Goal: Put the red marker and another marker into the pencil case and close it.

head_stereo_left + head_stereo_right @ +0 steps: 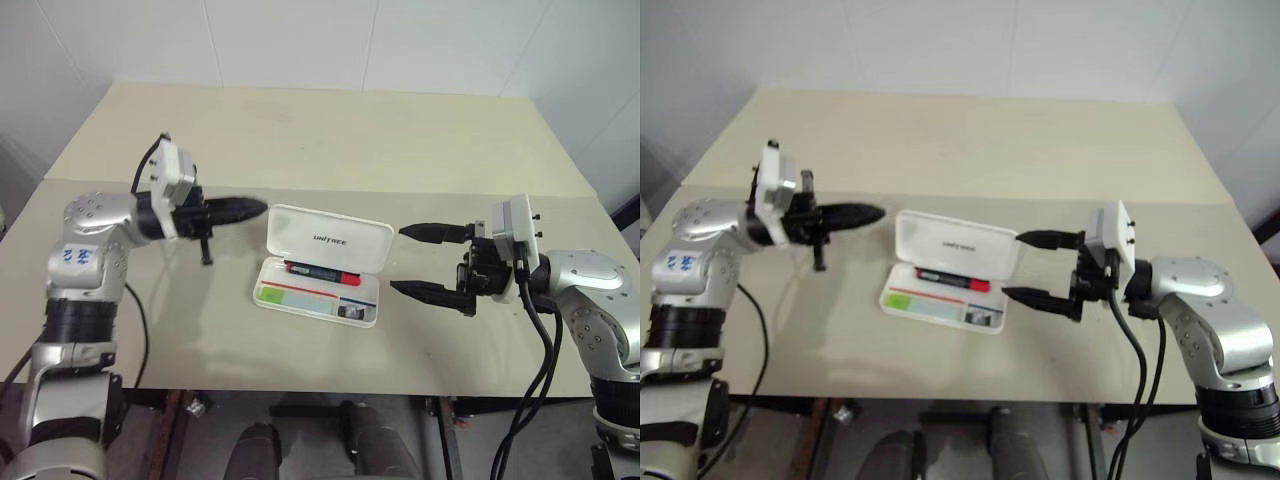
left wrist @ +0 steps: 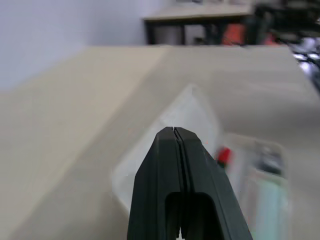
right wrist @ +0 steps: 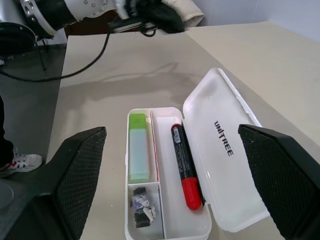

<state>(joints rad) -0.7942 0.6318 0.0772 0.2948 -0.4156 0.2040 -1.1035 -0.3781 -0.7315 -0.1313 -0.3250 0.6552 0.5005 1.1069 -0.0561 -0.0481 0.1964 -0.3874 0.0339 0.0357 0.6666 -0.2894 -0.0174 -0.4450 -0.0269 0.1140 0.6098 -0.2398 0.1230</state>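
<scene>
Silver-grey jointed arms, blue markings on the left, black cables, white wrist blocks, black two-fingered hands.

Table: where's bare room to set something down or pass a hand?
The far half of the table, behind the pencil case, is bare. So is the near strip between the case and the table's front edge. It is crowded mid-table: the left gripper, shut, and the right gripper, open, flank the case, which holds the red marker and green marker.

the pencil case (image 1: 325,265) is set open mid-counter (image 1: 300,130), lid on the far side. the red marker (image 1: 320,272) is laid in its far compartment, another marker (image 3: 138,147) in the near one.
</scene>
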